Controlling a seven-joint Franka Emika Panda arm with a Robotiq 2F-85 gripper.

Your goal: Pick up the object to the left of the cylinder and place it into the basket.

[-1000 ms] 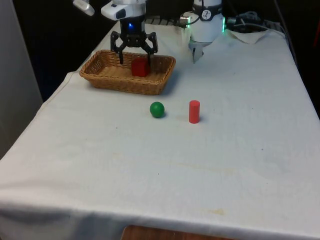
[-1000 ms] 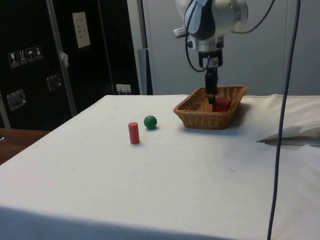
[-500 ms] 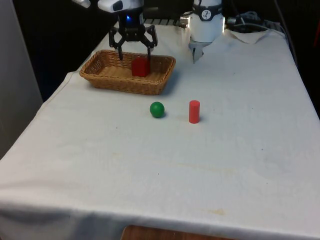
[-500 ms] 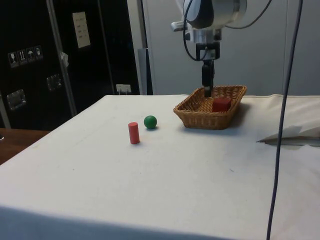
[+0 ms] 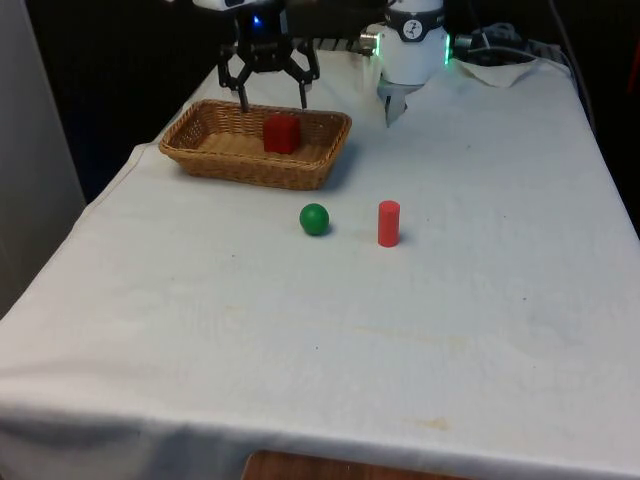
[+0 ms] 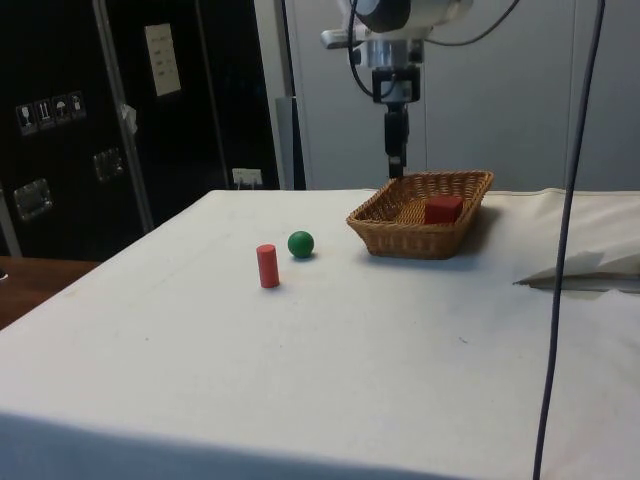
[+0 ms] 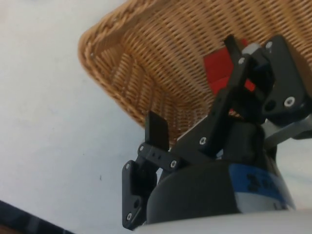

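A green ball (image 5: pixel 314 219) (image 6: pixel 300 243) rests on the cloth, on the front view's left of an upright red cylinder (image 5: pixel 388 223) (image 6: pixel 267 266). Further back stands a wicker basket (image 5: pixel 250 175) (image 6: pixel 410 243) (image 7: pixel 122 73) with a red cube (image 5: pixel 282 133) (image 6: pixel 442 209) (image 7: pixel 219 68) lying inside it. My gripper (image 5: pixel 272 100) (image 6: pixel 396 170) (image 7: pixel 195 87) hangs open above the basket's near half, well clear of the cube, with nothing between its fingers.
A crumpled white sheet (image 6: pixel 585 270) lies on the table beyond the basket in the side view. A dark cable (image 6: pixel 560 250) hangs down in front of the side camera. The table's edge runs close to the basket on the front view's left.
My gripper has risen up out of the basket and toward the front camera, staying open. The red cube stays in the basket; ball and cylinder have not moved.
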